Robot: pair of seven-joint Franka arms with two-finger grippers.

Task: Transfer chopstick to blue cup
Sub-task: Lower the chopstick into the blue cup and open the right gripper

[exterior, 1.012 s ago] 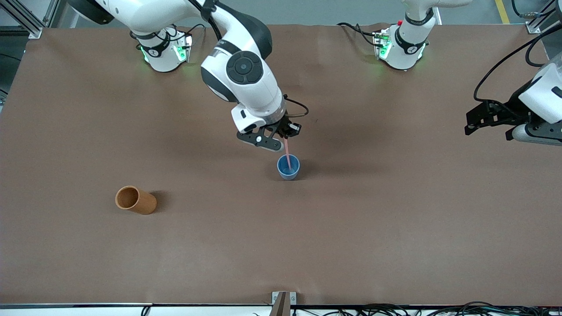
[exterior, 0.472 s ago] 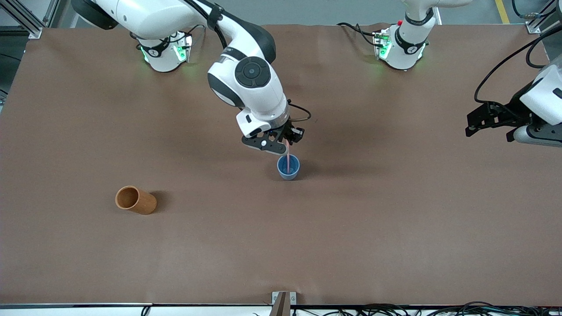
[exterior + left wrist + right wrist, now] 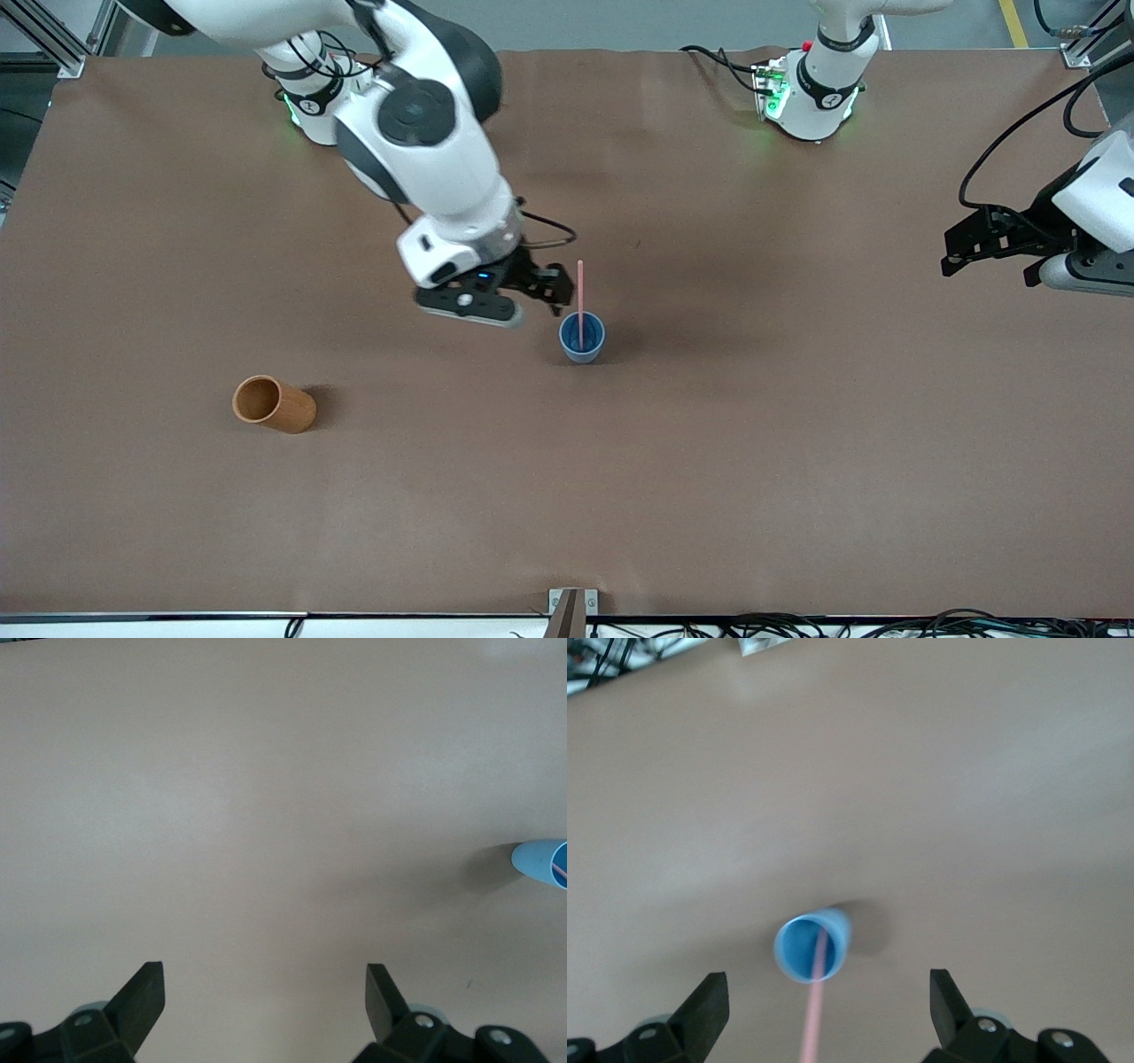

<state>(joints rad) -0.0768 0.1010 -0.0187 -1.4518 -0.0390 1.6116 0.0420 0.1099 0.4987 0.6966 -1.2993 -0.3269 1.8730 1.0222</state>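
The blue cup (image 3: 582, 338) stands upright near the middle of the table. The pale pink chopstick (image 3: 580, 297) stands in it, its top rising well above the rim. In the right wrist view the cup (image 3: 804, 939) shows with the chopstick (image 3: 815, 1010) running out of it between the two open fingers. My right gripper (image 3: 532, 297) is open and empty, in the air just beside the cup toward the right arm's end. My left gripper (image 3: 988, 252) is open and empty at the left arm's end; the cup (image 3: 542, 864) shows at the edge of its view.
An orange-brown cylindrical cup (image 3: 273, 404) stands upright toward the right arm's end, nearer the front camera than the blue cup. The brown table (image 3: 797, 443) is bare around both cups.
My right gripper has let go of the chopstick, opened, and moved off toward the right arm's end. The chopstick now stands free in the blue cup. The left arm has not moved.
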